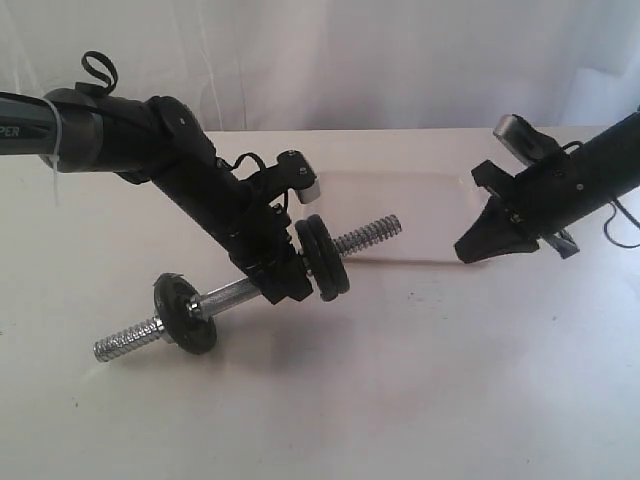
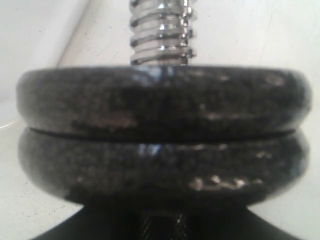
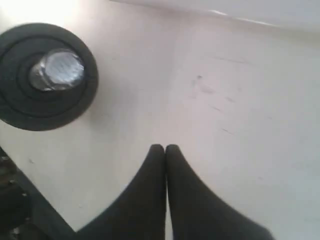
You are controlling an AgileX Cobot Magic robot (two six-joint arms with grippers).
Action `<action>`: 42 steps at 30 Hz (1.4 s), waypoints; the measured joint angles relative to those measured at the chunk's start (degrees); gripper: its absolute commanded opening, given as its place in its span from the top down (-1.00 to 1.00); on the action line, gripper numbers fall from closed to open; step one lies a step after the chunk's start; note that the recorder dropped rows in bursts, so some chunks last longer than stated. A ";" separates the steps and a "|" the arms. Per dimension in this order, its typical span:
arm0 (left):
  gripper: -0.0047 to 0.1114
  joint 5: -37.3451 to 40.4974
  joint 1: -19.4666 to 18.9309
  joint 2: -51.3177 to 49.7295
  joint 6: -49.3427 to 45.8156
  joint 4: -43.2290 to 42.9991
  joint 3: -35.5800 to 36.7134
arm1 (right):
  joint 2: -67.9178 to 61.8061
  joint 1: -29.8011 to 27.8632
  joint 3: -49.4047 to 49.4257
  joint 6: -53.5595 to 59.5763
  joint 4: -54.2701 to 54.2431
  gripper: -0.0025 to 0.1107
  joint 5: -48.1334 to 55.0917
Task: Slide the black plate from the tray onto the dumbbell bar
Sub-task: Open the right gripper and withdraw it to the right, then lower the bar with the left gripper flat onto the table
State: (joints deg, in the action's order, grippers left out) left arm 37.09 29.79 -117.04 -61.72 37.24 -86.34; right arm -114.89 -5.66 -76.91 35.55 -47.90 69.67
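The chrome dumbbell bar (image 1: 232, 294) hangs tilted above the table, and my left gripper (image 1: 281, 287) is shut on its smooth middle. Two black discs sit pressed together on the bar just beyond the fingers. The outer one, toward the threaded end (image 1: 368, 236), is the black plate (image 1: 334, 262). The left wrist view shows both edge-on, the black plate (image 2: 160, 95) on top, under the thread (image 2: 161, 35). A third disc (image 1: 183, 312) sits near the bar's lower end. My right gripper (image 1: 466, 250) is shut and empty over the table in front of the white tray (image 1: 420, 215). Its closed tips (image 3: 165, 148) point past the plate's face (image 3: 47, 102).
The tray lies flat on the white table (image 1: 450, 380) behind the bar's raised end, and nothing shows in it. A white backdrop closes off the far side. The left arm's body (image 1: 190, 170) slants down from the upper left.
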 measured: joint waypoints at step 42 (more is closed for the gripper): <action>0.92 -0.14 0.10 -4.28 -0.12 2.37 -0.59 | 1.43 -7.40 0.13 -12.26 32.01 0.96 -9.45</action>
State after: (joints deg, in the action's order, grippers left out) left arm 36.94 29.90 -121.32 -61.84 39.61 -86.93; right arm -113.46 -13.06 -76.78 23.29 -15.90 60.22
